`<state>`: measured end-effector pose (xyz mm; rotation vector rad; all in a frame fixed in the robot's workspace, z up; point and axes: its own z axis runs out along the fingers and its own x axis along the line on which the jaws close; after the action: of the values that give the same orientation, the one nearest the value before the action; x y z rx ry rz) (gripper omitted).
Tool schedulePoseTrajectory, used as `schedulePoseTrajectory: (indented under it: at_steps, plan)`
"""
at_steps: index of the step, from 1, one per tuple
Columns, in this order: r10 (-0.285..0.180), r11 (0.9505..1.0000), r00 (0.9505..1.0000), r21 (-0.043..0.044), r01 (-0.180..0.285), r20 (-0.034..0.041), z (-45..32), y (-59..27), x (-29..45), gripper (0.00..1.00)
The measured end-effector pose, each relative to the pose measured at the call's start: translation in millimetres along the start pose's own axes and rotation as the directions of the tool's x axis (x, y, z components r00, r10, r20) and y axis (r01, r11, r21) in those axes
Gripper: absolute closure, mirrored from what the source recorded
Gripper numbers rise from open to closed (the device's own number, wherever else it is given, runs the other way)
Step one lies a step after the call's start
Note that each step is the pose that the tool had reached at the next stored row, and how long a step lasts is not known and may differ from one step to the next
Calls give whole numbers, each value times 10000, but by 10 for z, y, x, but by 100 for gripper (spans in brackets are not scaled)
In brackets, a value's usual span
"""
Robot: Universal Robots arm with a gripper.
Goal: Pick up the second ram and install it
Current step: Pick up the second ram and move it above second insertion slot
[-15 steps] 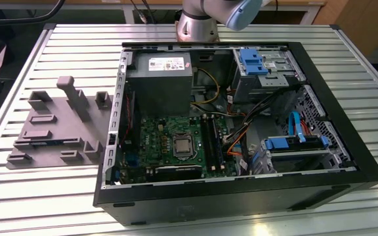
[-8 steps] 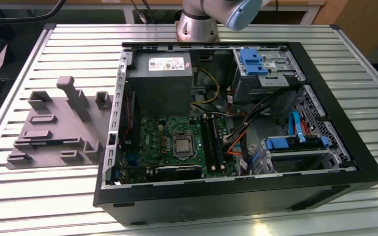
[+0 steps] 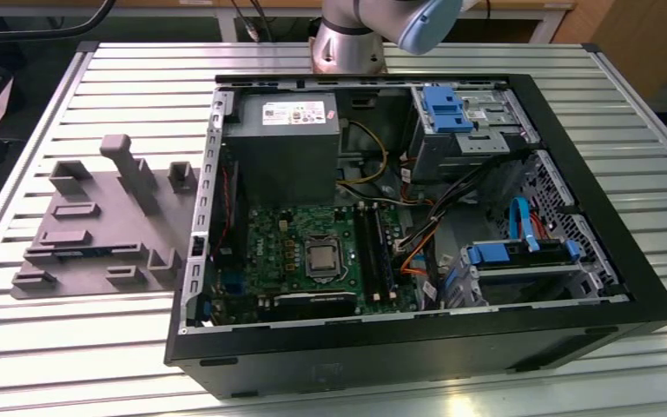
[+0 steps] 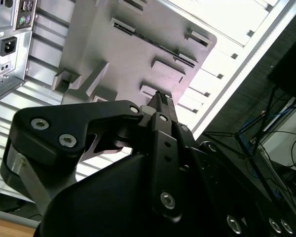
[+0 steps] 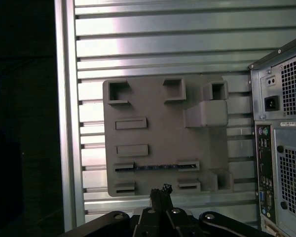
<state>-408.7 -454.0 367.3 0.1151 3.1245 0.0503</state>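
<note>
Pincer (image 5: pixel 161 189) hangs above the grey fixture (image 5: pixel 163 133) on the tabletop (image 5: pixel 163 44), tips pinched together, gripping nothing. The second ram (image 5: pixel 155 167) sits on edge in the fixture's holders, just beside my pincer tips in the first wrist view.

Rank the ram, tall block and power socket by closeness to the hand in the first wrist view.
1. Ram, slotted in the fixture, just ahead of the hand.
2. Tall block, across the fixture.
3. Power socket, on the case back.
</note>
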Motion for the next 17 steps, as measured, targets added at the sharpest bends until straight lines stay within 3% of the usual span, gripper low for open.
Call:
schedulePoseTrajectory:
  at_steps: [8, 17]
  plan:
    - [-117, 9999, 9999, -2, 117, -3, 0, 0, 0, 89]
    - [-551, 9985, 9985, -8, 550, -18, 0, 0, 0, 89]
